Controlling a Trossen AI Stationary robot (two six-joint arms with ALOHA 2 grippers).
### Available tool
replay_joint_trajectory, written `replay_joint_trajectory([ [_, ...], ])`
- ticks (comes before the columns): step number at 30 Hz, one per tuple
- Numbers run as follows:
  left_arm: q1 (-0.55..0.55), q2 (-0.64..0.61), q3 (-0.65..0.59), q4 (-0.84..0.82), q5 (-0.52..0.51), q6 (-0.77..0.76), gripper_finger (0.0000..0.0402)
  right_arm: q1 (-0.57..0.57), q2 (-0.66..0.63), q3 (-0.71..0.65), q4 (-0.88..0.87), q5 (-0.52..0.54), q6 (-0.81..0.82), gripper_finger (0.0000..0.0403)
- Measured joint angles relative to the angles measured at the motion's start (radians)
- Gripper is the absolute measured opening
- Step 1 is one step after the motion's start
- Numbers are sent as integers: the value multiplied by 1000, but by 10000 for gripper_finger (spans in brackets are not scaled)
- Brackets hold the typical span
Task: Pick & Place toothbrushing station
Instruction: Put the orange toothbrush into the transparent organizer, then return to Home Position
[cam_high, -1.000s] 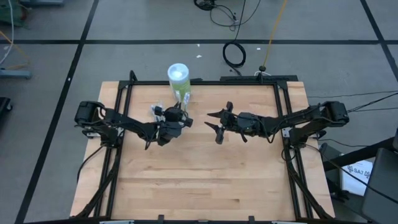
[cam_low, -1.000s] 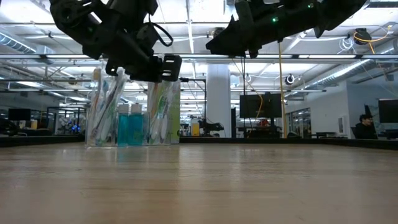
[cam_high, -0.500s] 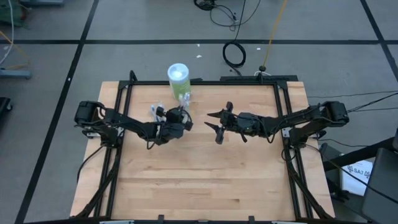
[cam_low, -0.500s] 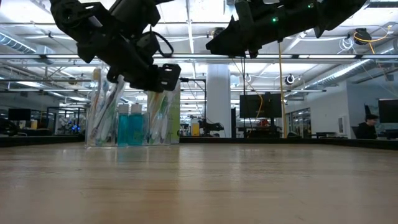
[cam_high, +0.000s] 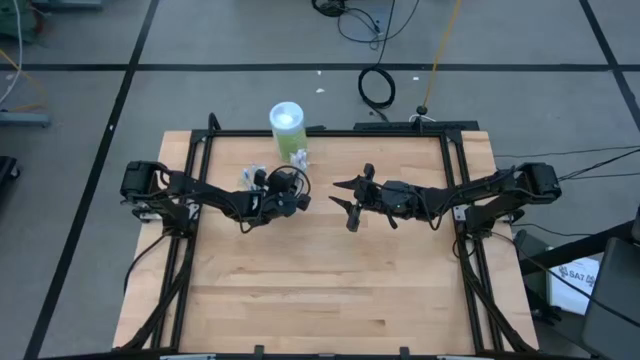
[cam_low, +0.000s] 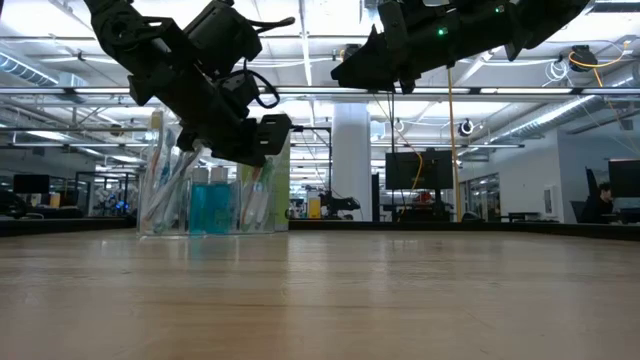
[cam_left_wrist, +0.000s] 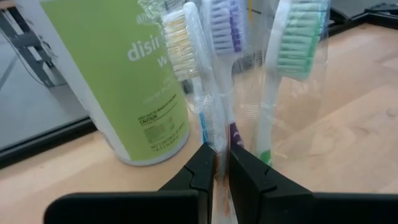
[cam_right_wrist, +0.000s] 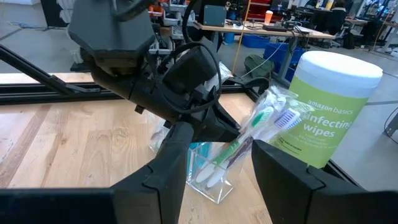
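Left gripper (cam_left_wrist: 216, 163) fingers pinch a wrapped toothbrush (cam_left_wrist: 198, 81) handle, steering it into the clear holder (cam_low: 213, 190); right gripper (cam_high: 345, 203) waits at 3 o'clock, fingers spread, empty.

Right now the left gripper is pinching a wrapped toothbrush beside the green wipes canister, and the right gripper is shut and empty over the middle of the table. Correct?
Not quite. The right gripper stands open, not shut: the right wrist view shows its fingers well apart and empty. The rest holds: the left gripper pinches a wrapped toothbrush beside the green wipes canister.
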Motion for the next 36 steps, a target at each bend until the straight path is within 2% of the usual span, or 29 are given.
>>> replay_joint_trajectory([
  [16, 2, -6, 0, -2, 44, 29, 36, 0, 0, 0, -1, -1, 0, 173],
  [29, -17, -66, -1, -34, 54, 57, 144, 0, 1, 0, -10, -2, 0, 172],
  [32, -28, -110, -1, -94, 59, 51, 157, 0, 1, 0, -17, -2, 0, 171],
  [36, -53, -192, 0, -134, 60, 68, 153, 0, -27, 1, -74, -14, -9, 171],
])
